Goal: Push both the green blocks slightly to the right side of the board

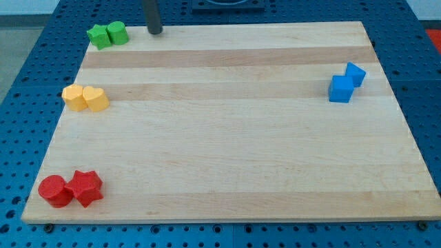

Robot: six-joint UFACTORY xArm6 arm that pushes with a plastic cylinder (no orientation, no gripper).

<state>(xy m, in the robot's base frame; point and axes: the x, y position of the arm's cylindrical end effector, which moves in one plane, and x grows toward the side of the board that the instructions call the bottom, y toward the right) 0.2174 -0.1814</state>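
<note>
Two green blocks sit touching at the board's top left corner: a star-like one (99, 36) on the left and a rounder one (118, 32) on the right. My tip (156, 30) is at the board's top edge, a short way to the right of the green pair, not touching them.
The wooden board (227, 138) lies on a blue pegboard table. Two yellow blocks (85, 98) sit at the left edge. A red cylinder (54, 191) and red star (86, 187) sit at the bottom left. Two blue blocks (346, 83) sit at the right.
</note>
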